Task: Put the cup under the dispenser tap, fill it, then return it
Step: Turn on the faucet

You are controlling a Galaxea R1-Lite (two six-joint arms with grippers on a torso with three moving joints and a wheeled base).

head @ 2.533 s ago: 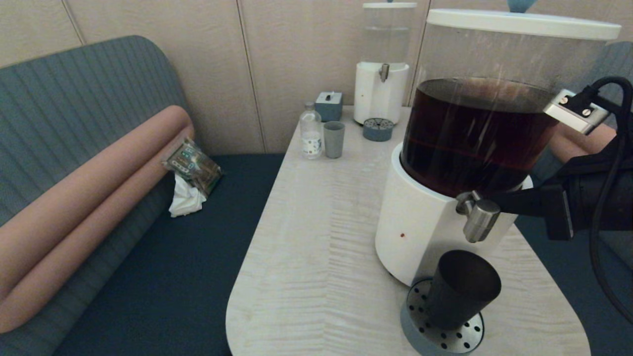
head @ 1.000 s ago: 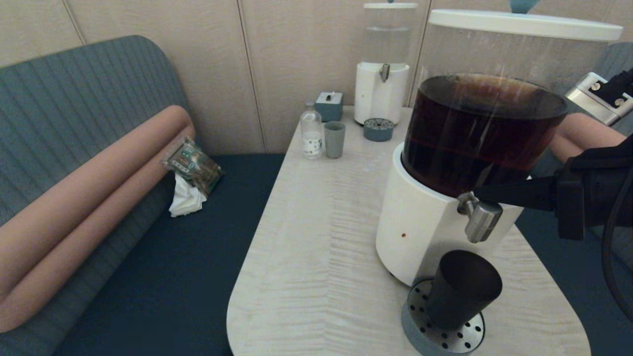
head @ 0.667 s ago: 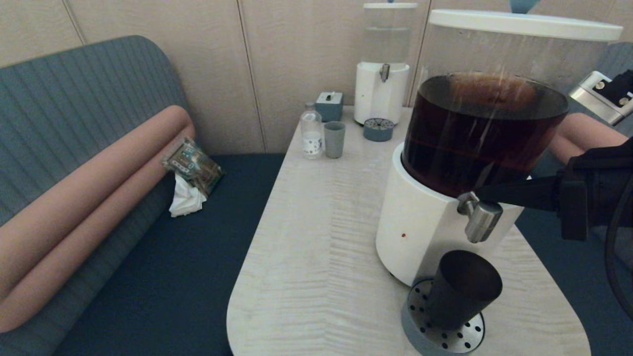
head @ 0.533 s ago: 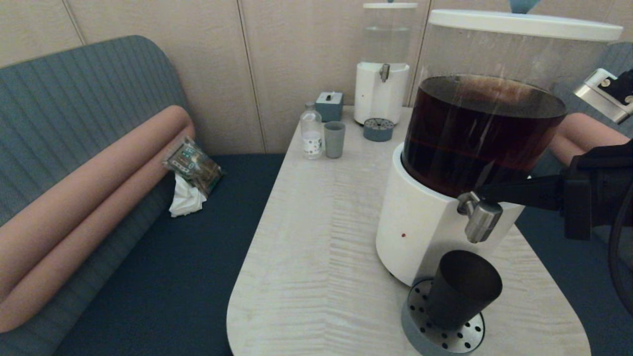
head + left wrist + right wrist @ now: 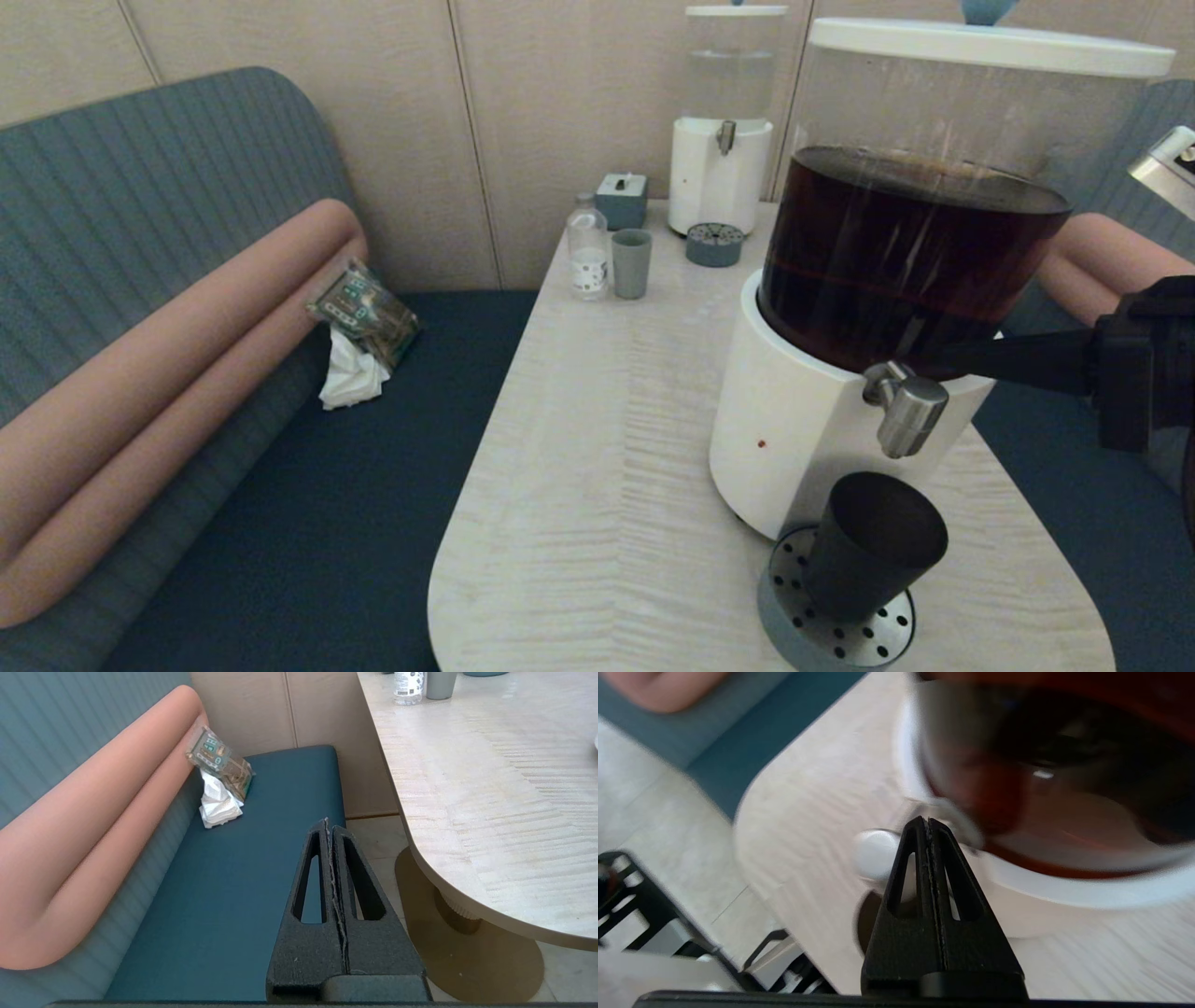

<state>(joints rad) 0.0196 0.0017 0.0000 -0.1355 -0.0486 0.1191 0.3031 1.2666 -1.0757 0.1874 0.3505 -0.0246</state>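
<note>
The black cup (image 5: 873,546) stands upright on a perforated round drip tray (image 5: 794,611) at the table's near right corner. It sits directly below the steel dispenser tap (image 5: 907,415) of the big white-based dispenser (image 5: 794,420), which holds dark brown liquid. No stream shows under the tap. My right gripper (image 5: 938,359) reaches in from the right, shut and empty, its tips just behind the tap's top. The right wrist view shows the right gripper (image 5: 927,820) against the dispenser base, with the tap (image 5: 873,854) blurred beside it. My left gripper (image 5: 329,821) is shut and parked over the blue bench seat.
At the table's far end stand a slimmer clear-liquid dispenser (image 5: 721,140), a small drip tray (image 5: 714,245), a grey-green tumbler (image 5: 631,263), a small bottle (image 5: 586,250) and a grey box (image 5: 621,199). A packet and tissue (image 5: 359,327) lie on the bench to the left.
My right arm has drawn back to the right, so its shut tips have slid away from the tap's top. The brown liquid's surface has rocked and settled. The cup has stayed put.
</note>
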